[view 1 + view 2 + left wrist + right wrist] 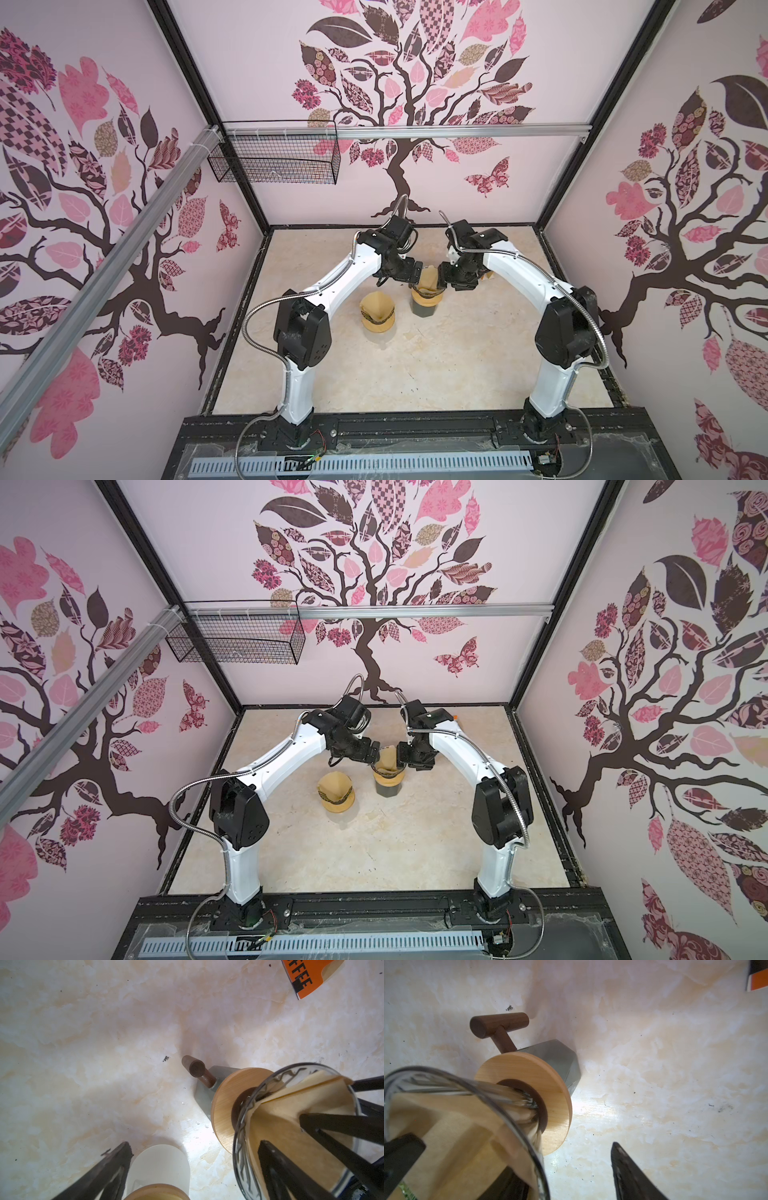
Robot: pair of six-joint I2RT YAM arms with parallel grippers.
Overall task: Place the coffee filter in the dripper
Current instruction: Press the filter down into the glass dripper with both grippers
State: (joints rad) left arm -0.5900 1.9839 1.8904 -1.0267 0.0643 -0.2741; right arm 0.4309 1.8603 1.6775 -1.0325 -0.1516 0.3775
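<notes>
Since the coffee filter [280, 1130] sat in the dripper [222, 1105] on the mug [202, 1093], L & R jaws stood open astride its rim, prob. pressing paper flush.

Left fingers [108, 1167] and right fingers [629, 1174], both spread apart, nearly meet.

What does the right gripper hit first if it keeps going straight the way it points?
Probably the coffee filter: one finger of the right gripper sits inside it, in the glass dripper. The outer finger looks free down to the table. Depth is unclear.
</notes>
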